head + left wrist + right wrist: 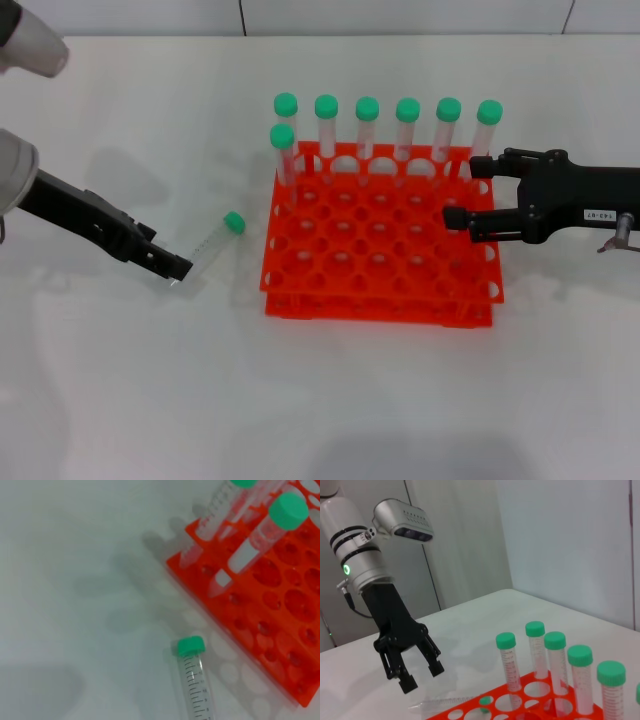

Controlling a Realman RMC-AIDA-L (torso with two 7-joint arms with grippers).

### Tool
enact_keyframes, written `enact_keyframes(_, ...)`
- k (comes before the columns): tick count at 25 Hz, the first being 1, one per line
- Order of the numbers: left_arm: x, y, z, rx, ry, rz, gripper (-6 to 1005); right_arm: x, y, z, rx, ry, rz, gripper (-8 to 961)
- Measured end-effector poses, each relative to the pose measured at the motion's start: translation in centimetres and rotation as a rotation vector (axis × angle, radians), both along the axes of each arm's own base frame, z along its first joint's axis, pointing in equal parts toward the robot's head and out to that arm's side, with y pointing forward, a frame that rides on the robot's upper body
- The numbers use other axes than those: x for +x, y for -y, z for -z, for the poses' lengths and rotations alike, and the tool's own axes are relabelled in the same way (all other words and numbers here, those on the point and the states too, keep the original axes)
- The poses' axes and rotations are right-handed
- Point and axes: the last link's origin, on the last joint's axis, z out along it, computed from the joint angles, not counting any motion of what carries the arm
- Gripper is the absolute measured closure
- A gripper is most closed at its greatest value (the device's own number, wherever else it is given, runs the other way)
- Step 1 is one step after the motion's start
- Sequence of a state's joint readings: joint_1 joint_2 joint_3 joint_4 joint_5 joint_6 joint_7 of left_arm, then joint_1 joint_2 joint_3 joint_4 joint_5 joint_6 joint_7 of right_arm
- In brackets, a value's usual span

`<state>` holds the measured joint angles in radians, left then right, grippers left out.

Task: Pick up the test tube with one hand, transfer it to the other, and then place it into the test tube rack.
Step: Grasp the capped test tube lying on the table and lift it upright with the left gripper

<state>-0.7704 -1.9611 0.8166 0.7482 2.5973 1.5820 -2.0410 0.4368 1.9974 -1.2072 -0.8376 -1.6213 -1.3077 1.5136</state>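
The test tube, clear with a green cap, lies on the white table just left of the orange-red test tube rack. My left gripper, open and empty, hovers at the tube's bottom end, low over the table. Over the rack's right side my right gripper is open with nothing between its fingers.
Several green-capped tubes stand upright along the rack's back row, with one more in the second row at the left. Bare white table surrounds the rack. A wall stands behind the table.
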Motion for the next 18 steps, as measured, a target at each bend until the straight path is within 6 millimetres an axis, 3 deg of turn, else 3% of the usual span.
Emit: enact_keyframes(18,0.2,0.3,2.4,-0.061,-0.045,0.008,213,0.1,0.1,0.0,-0.001,-0.001,0.004,87)
